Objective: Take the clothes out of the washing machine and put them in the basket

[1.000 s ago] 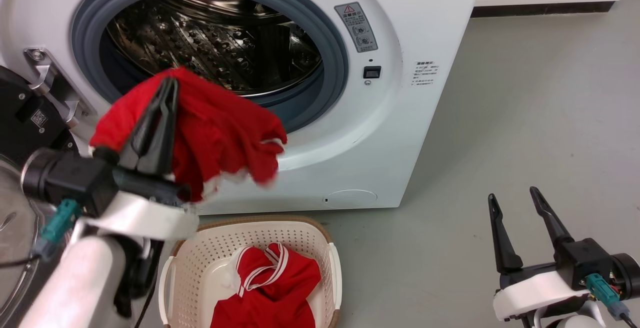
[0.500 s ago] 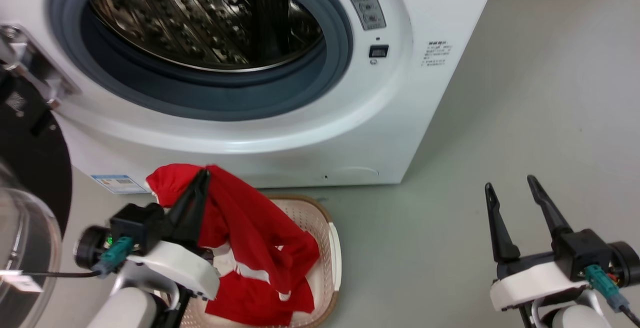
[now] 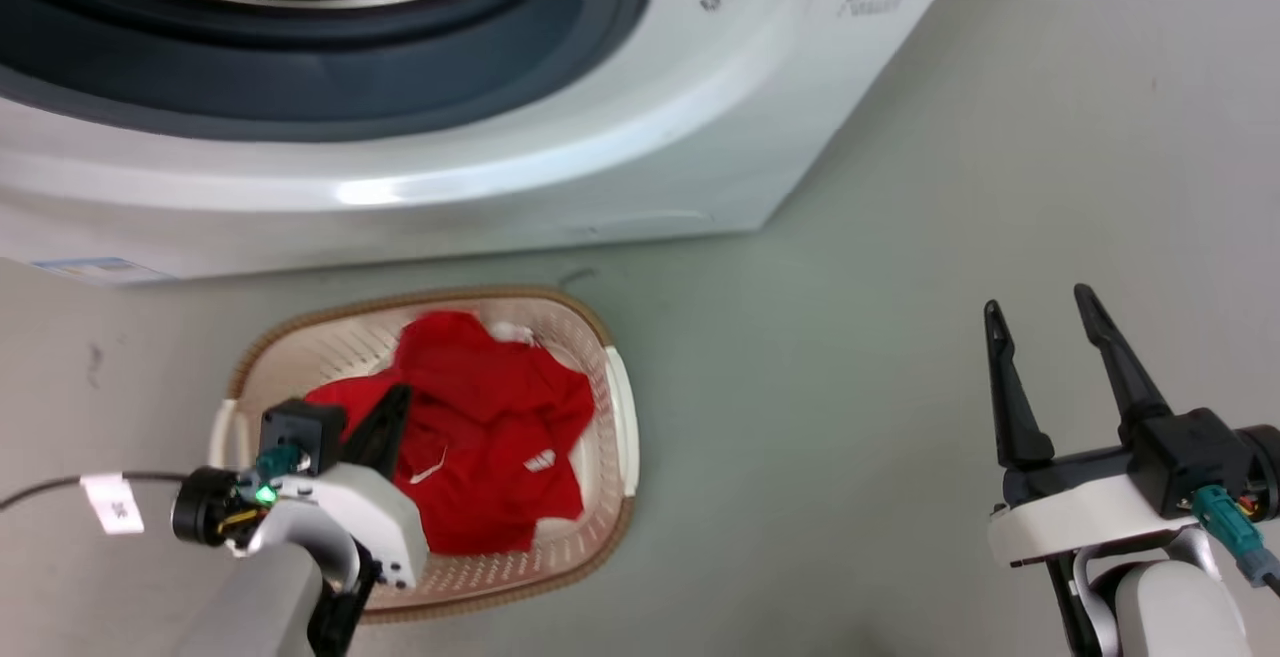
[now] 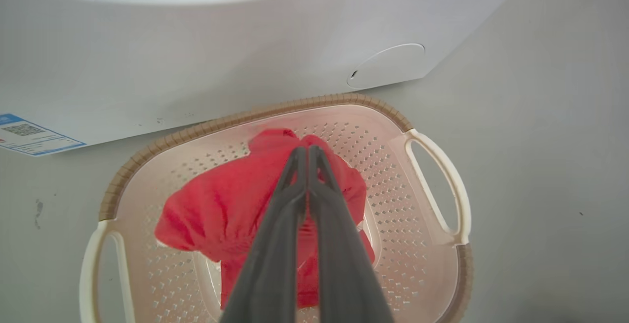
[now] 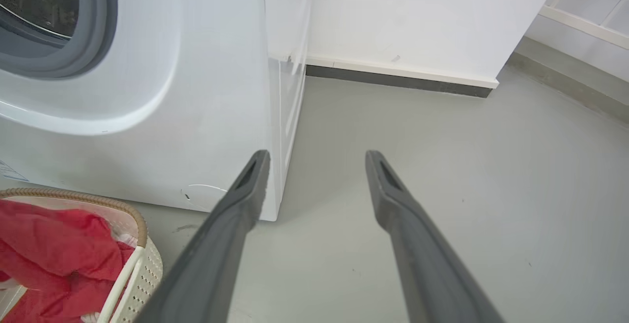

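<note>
The basket (image 3: 608, 357) stands on the floor right in front of the washing machine (image 3: 500, 167). The clothes (image 3: 490, 417) lie in it as a red heap with small white marks. My left gripper (image 3: 398, 397) is low over the basket's near left side. In the left wrist view its fingers (image 4: 295, 185) are pressed together, pinching a bunched fold of a red garment (image 4: 221, 200) above the basket (image 4: 344, 101). My right gripper (image 3: 1038, 299) is open with nothing in it, out over the floor to the right. The drum's inside is only partly in view.
Grey floor (image 3: 850, 387) stretches right of the basket. A cable with a white tag (image 3: 112, 502) trails left of my left wrist. The right wrist view shows the washer's corner (image 5: 280, 116), a white wall with a dark baseboard (image 5: 393, 79), and the basket rim (image 5: 140, 224).
My left gripper has carried the red garment from the porthole down into the basket. The head camera has tilted downward. The right gripper has moved down a little.
</note>
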Controlling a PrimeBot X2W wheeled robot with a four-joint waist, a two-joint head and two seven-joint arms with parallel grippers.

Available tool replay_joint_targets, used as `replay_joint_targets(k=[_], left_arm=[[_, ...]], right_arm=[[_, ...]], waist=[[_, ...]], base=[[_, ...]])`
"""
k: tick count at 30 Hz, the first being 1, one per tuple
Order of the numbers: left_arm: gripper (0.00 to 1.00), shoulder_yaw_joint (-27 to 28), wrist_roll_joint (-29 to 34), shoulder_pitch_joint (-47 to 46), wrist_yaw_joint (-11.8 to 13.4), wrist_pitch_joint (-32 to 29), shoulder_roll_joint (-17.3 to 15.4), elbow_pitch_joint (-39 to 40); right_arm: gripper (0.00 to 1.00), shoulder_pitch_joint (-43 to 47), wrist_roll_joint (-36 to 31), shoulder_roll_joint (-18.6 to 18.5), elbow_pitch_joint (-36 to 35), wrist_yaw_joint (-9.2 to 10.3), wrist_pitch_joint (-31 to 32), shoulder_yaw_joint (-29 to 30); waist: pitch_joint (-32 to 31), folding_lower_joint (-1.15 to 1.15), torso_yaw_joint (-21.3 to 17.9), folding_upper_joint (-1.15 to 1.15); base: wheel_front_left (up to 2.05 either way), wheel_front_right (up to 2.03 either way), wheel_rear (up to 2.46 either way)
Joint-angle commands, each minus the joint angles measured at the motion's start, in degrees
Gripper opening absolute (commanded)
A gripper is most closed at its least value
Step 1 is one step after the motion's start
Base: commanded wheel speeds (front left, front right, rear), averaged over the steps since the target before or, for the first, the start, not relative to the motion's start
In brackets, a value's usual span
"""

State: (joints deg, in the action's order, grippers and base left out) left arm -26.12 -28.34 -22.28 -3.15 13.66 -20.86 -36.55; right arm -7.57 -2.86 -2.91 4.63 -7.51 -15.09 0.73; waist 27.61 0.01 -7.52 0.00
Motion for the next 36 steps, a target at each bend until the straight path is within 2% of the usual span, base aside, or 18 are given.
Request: replay_joint_targets(k=[1,7,13,25,26,27,28,36], left_arm=[[0.0,0.06,0.48,-2.14,-0.37,0.55,0.21,-2.02],[0.0,-0.1,2.62,-9.59,-0.79,1.4,0.99,-13.91],[0.0,1.07,2.99,-14.48,-0.69,1.6,0.91,-20.71],[0.0,3.02,4.49,-19.67,-0.31,1.54,0.85,-26.71],[0.07,3.0,4.47,-19.89,-0.42,1.54,0.95,-27.73],[0.97,2.96,4.6,-20.24,-0.4,1.54,1.15,-28.41],[1.0,3.03,4.67,-20.61,-0.27,1.54,1.36,-28.77],[1.0,4.27,5.36,-18.67,-0.37,1.55,2.24,-26.84]], right_arm=[[1.0,-0.96,0.21,0.04,-0.38,0.04,-0.11,-0.07],[1.0,-2.56,0.83,0.03,-1.57,0.04,-0.11,-1.02],[1.0,-3.43,1.06,0.03,-2.53,0.04,-0.11,-1.54],[1.0,-3.55,2.0,0.03,-2.95,0.04,-0.11,-1.13],[1.0,-3.63,2.01,0.03,-2.84,0.04,-0.11,-1.27],[1.0,-3.74,2.03,0.03,-2.74,0.04,-0.11,-1.38],[1.0,-3.88,2.05,0.03,-2.62,0.04,-0.11,-1.47],[1.0,-3.98,1.99,0.03,-1.7,0.04,-0.11,-0.76]], waist=[[4.28,-0.01,-2.3,0.0],[10.56,-0.01,-4.44,0.0],[14.18,-0.01,-5.89,0.0],[18.13,-0.01,-6.69,0.0],[18.16,-0.01,-6.67,0.0],[18.12,-0.01,-6.63,0.0],[18.05,-0.01,-6.56,0.0],[15.34,-0.01,-5.09,0.0]], base=[[0.0,0.0,0.0],[0.0,0.0,0.0],[0.0,0.0,0.0],[0.0,0.0,0.0],[0.0,0.0,0.0],[0.0,0.0,0.0],[0.0,0.0,0.0],[0.0,0.0,0.0]])
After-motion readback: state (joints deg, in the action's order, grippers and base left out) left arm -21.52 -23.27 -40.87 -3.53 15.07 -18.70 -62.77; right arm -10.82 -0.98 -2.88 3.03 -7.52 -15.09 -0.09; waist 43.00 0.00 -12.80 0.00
